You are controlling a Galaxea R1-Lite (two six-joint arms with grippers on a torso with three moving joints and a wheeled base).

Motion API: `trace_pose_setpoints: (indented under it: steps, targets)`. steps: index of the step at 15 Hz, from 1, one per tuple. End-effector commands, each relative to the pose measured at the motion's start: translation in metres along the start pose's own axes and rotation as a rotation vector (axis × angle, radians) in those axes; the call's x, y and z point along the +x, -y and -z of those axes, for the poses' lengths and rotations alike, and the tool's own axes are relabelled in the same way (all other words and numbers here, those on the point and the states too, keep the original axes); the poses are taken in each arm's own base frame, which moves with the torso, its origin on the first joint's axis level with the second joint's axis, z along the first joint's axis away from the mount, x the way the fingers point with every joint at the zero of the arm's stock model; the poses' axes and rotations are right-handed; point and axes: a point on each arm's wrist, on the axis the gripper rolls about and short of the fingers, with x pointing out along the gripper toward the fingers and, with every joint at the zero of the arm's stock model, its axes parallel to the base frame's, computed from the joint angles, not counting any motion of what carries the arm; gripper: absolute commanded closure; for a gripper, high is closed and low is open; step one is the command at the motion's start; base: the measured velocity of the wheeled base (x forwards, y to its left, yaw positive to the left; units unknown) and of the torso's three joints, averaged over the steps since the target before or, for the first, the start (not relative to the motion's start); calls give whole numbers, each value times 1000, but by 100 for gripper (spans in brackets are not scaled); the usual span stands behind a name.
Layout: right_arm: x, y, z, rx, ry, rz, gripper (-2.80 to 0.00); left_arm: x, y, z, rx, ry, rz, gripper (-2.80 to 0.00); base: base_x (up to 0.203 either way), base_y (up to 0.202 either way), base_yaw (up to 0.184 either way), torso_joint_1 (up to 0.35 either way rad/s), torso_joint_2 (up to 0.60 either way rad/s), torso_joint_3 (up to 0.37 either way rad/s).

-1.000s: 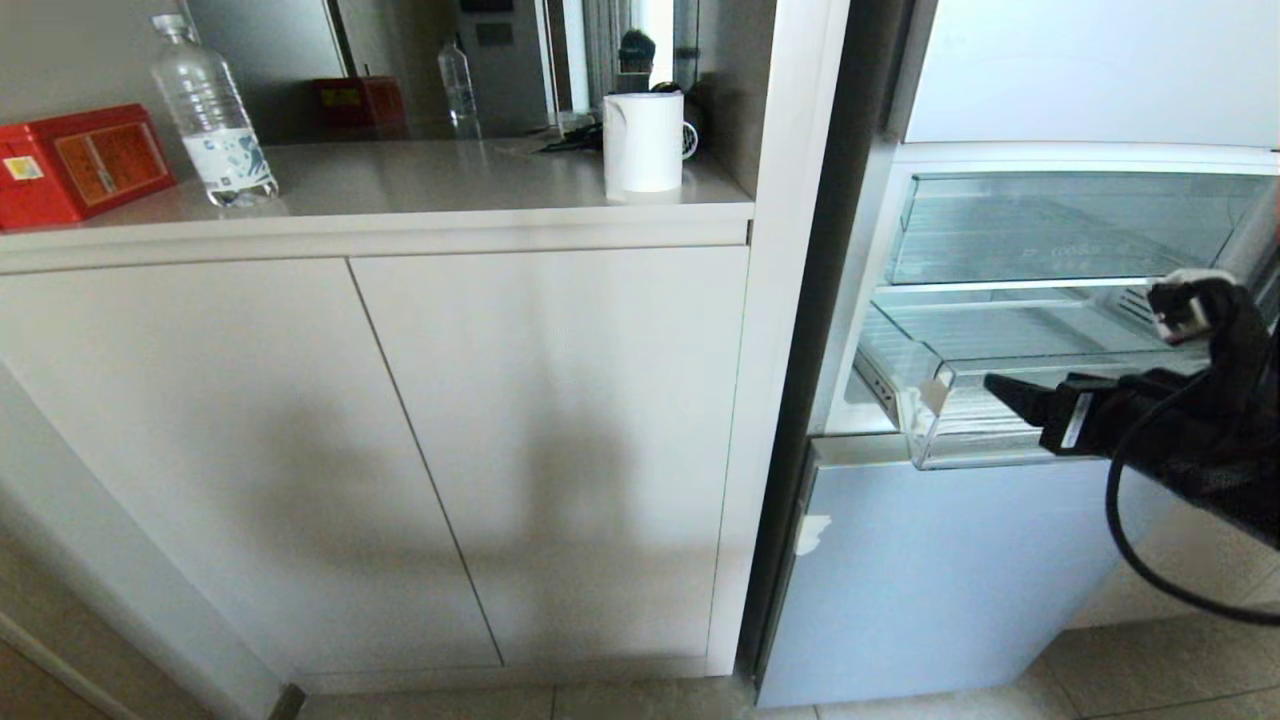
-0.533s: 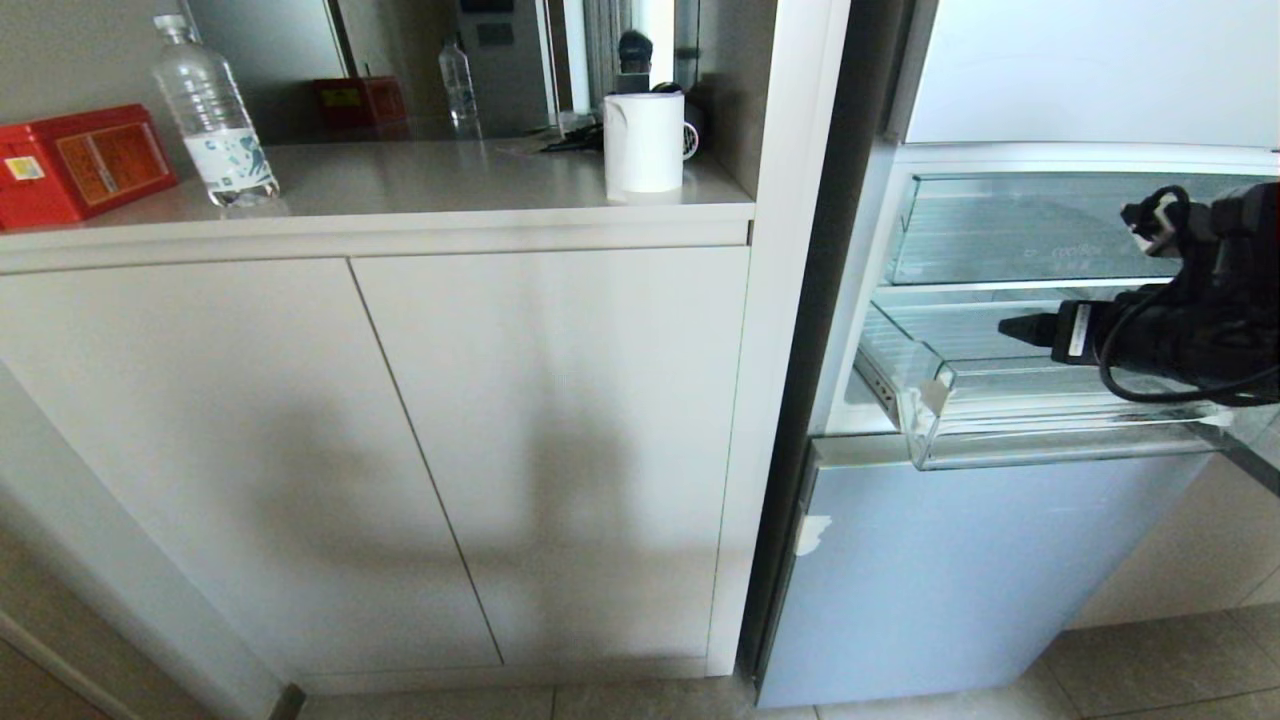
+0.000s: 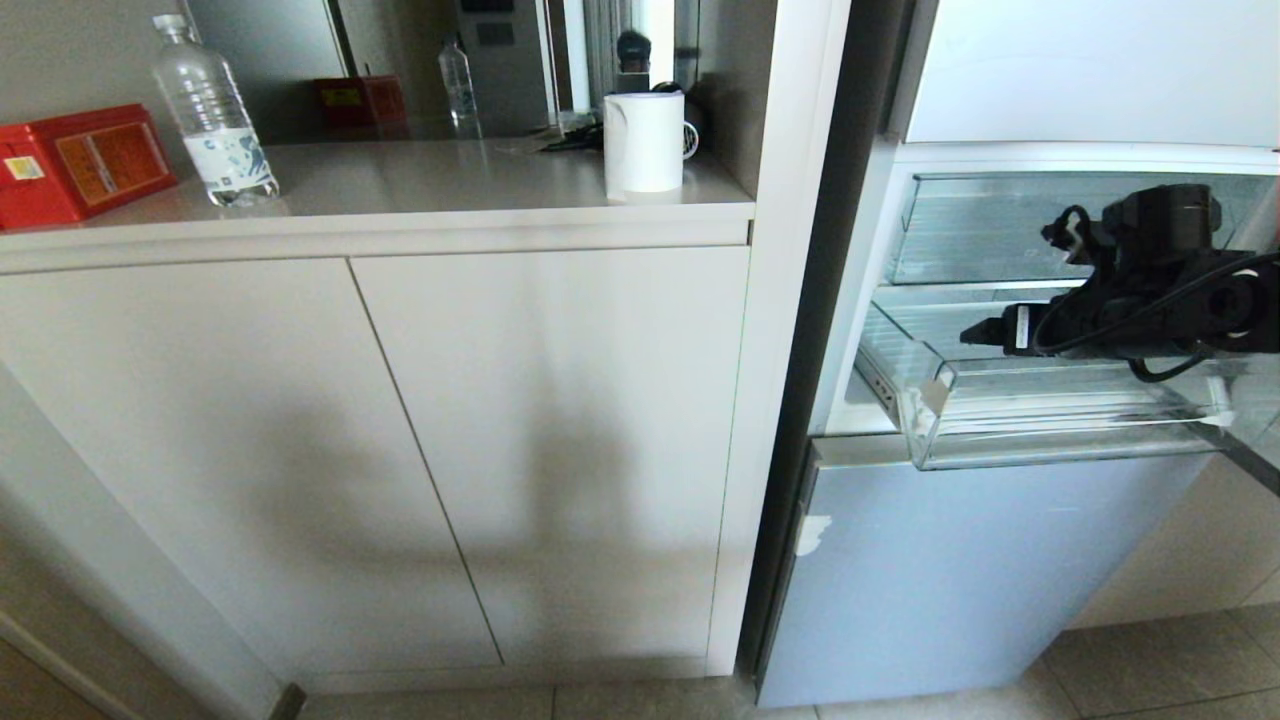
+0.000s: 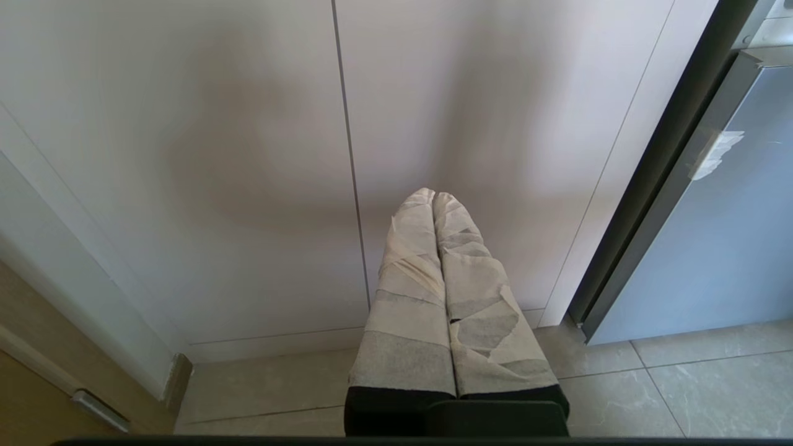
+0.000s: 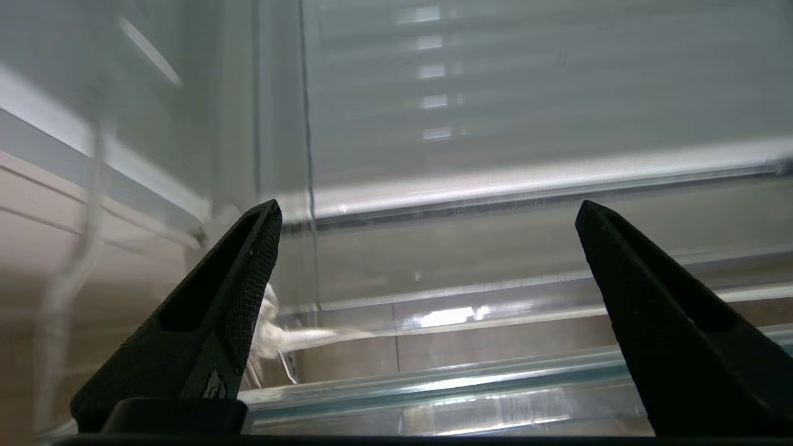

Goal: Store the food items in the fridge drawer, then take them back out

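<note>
The fridge (image 3: 1000, 560) fills the head view from about 1 to 5 o'clock, its upper compartment open. The drawer (image 3: 1050, 415), the shallow clear one, stands pulled out at roughly 3 o'clock, below the taller clear drawer (image 3: 1000, 225). What shows of its ribbed floor looks bare: no food items appear in it, and none appears in any view, so where they lie cannot be told from here.

The cabinet (image 3: 400, 450) and its table (image 3: 450, 185) take the left half, from 7 to 11 o'clock, carrying a red box (image 3: 80, 160), a bottle (image 3: 212, 115) and a white mug (image 3: 643, 142). None of these belongs to the task.

The right end effector (image 3: 985, 335) hovers level over the drawer at 3 o'clock, pointing toward 9 o'clock; in its wrist view its fingers (image 5: 241, 279) stand wide apart with nothing between them. The left end effector (image 4: 433, 201) hangs low before the cabinet doors, taped fingers pressed together, idle.

Judging by this, opening the drawer is done. With the drawer apparently bare and the right end effector unloaded, either storing has not begun or the items are already taken back out; the views do not settle which.
</note>
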Motion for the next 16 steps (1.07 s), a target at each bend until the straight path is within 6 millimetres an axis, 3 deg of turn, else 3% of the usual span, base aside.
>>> trace_pose_setpoints:
  steps: [1,12,16]
  targets:
    - [5,1,3,3,-127,4,-280,0,0,0,0,-1,-1,0,0,0,0,0,0,0]
    - [-65,13,-3,29,-316,48,-280,0,0,0,0,-1,-1,0,0,0,0,0,0,0]
    - [-79,19,3,38,-369,62,-280,0,0,0,0,-1,-1,0,0,0,0,0,0,0]
